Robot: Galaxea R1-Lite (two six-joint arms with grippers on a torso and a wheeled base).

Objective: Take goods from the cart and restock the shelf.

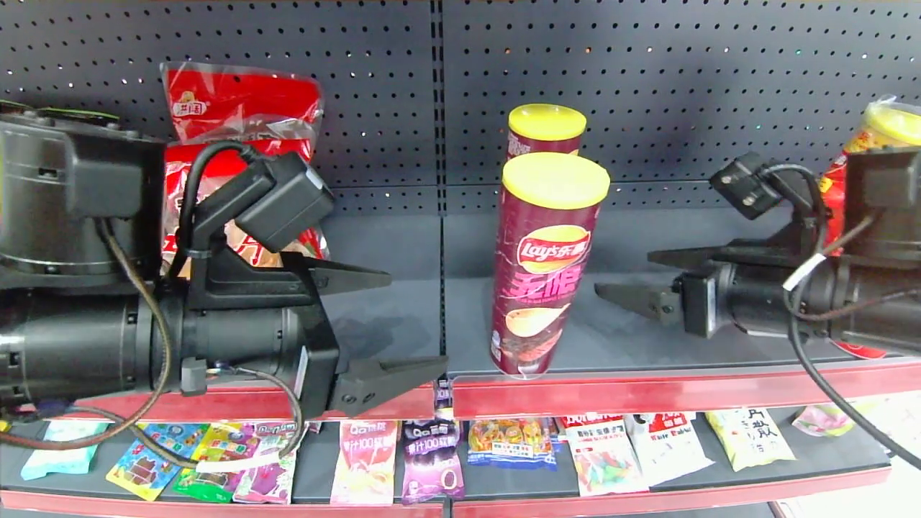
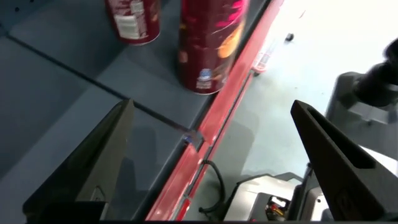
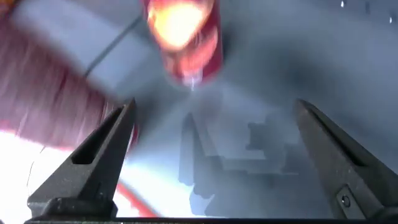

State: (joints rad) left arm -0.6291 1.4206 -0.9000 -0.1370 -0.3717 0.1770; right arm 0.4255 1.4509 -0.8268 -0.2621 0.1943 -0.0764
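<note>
Two maroon chip cans with yellow lids stand on the upper shelf (image 1: 647, 338). The front can (image 1: 543, 266) is at the red front lip and the rear can (image 1: 545, 129) is right behind it. My left gripper (image 1: 416, 319) is open and empty just left of the front can, over the shelf edge. My right gripper (image 1: 624, 273) is open and empty to the right of that can, fingers pointing at it. The left wrist view has the front can (image 2: 208, 43) and rear can (image 2: 134, 22) beyond my open left gripper (image 2: 211, 104). A blurred can (image 3: 183, 37) lies ahead of my right gripper (image 3: 214, 102).
A red snack bag (image 1: 237, 108) leans on the pegboard behind my left arm. Another yellow-topped pack (image 1: 888, 126) stands at the far right. The lower shelf (image 1: 504, 482) holds several flat snack packets. Bare shelf floor lies on both sides of the cans.
</note>
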